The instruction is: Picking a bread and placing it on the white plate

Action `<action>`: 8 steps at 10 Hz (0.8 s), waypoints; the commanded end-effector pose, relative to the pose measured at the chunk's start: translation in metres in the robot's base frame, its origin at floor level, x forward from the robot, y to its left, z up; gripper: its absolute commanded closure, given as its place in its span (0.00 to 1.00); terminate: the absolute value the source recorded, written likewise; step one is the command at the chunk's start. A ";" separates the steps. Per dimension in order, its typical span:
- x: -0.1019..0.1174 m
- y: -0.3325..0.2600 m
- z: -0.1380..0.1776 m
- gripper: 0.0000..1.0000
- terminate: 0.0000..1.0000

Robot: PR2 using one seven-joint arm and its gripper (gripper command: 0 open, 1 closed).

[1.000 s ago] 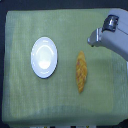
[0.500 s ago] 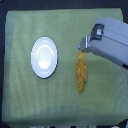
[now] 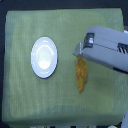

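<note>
- On the pale green woven cloth (image 3: pixel 20 102) that covers the work surface, the oval, plain white plate (image 3: pixel 44 58) with a slightly raised rim and shallow centre lies flat toward the exterior view's left.
- The white plate carries nothing; its centre and rim are fully visible.
- To the exterior view's right of the white plate, apart from it with bare cloth between, lies the long, narrow, spindle-shaped golden-orange bread (image 3: pixel 81 75) with a bumpy crust.
- The bread rests on the cloth with its long axis running roughly up and down the frame. Its lower pointed end sits lower in the frame than the plate's lower rim.
- The upper end of the bread is covered by the tip of the robot arm, so that end cannot be seen.
- The grey and white robot arm (image 3: pixel 107 47) enters from the exterior view's right edge and extends toward the plate, stopping short of it.
- The gripper (image 3: pixel 79 51) sits at the arm's tip, directly over the bread's upper end, on the side of the arm nearest the plate.
- Gripper condition: the fingers are too small and blurred to resolve; whether they are spread, closed or holding the bread cannot be told.
- A dark border surrounds the cloth at the top and left edges of the frame.
</note>
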 end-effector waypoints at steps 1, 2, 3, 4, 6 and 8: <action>0.005 0.026 -0.045 0.00 0.00; 0.004 0.031 -0.044 0.00 0.00; 0.001 0.033 -0.045 0.00 0.00; -0.001 0.030 -0.048 0.00 0.00; -0.015 0.014 -0.059 0.00 0.00; -0.029 0.011 -0.064 0.00 0.00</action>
